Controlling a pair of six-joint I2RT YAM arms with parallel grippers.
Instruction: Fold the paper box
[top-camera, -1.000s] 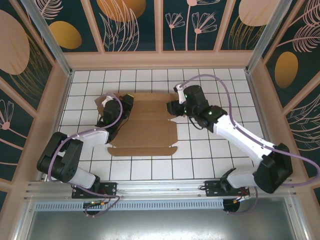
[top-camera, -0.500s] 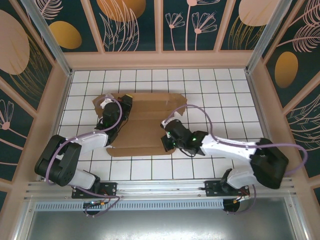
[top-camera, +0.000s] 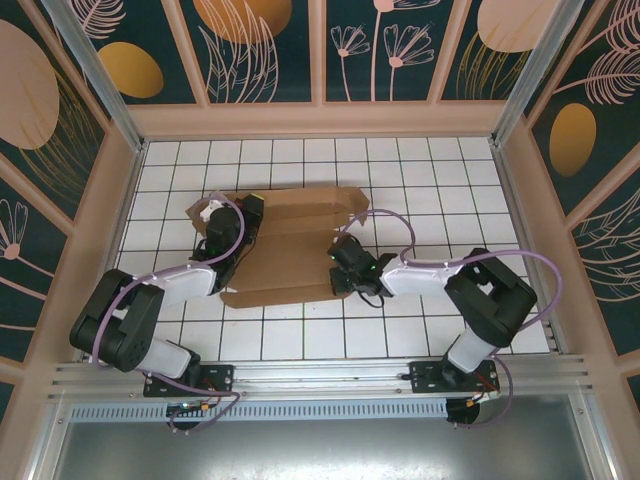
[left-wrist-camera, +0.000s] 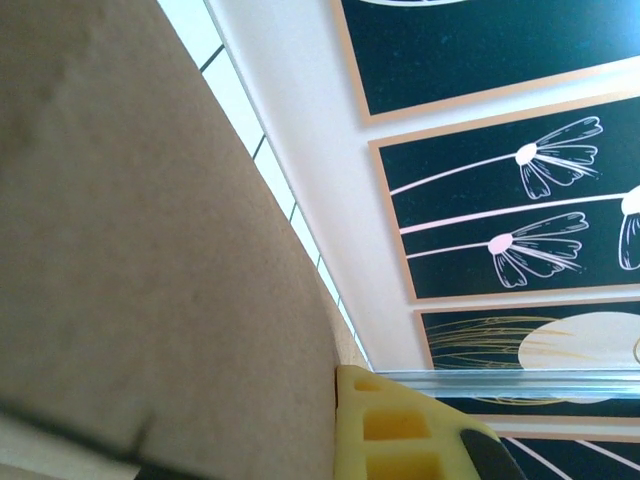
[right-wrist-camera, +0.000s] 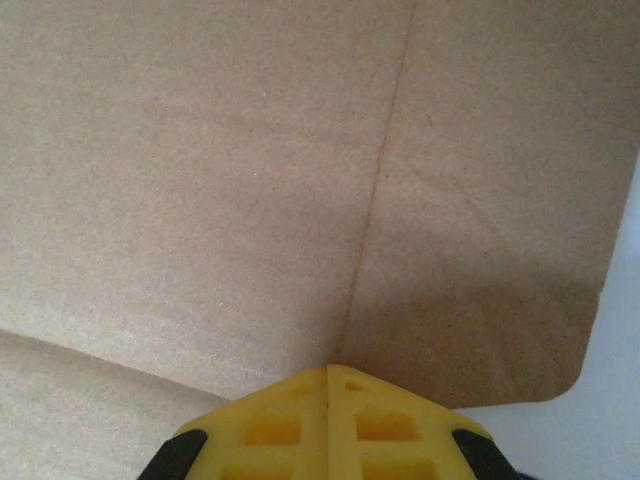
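Observation:
The paper box (top-camera: 290, 250) is a flat brown cardboard sheet with creases and flaps, lying mid-table. My left gripper (top-camera: 243, 218) sits at its left flap. In the left wrist view the cardboard (left-wrist-camera: 150, 250) presses against one yellow finger (left-wrist-camera: 400, 430); the other finger is hidden behind the sheet, so the left gripper (left-wrist-camera: 338, 385) is shut on that flap. My right gripper (top-camera: 340, 262) is low at the sheet's right edge. In the right wrist view the right gripper (right-wrist-camera: 328, 372) is shut, its tips against the cardboard (right-wrist-camera: 250, 150) at a crease, with nothing between them.
White tiled table (top-camera: 420, 180) surrounds the sheet, with free tiles at the back and right. Beige walls with dark flower panels (left-wrist-camera: 500, 200) enclose the table on three sides. A metal rail (top-camera: 320, 375) runs along the near edge by the arm bases.
The right arm swung from the sheet's far right corner to its near right edge, folded low, and its jaws closed. The sheet shifted slightly. The left gripper kept its hold.

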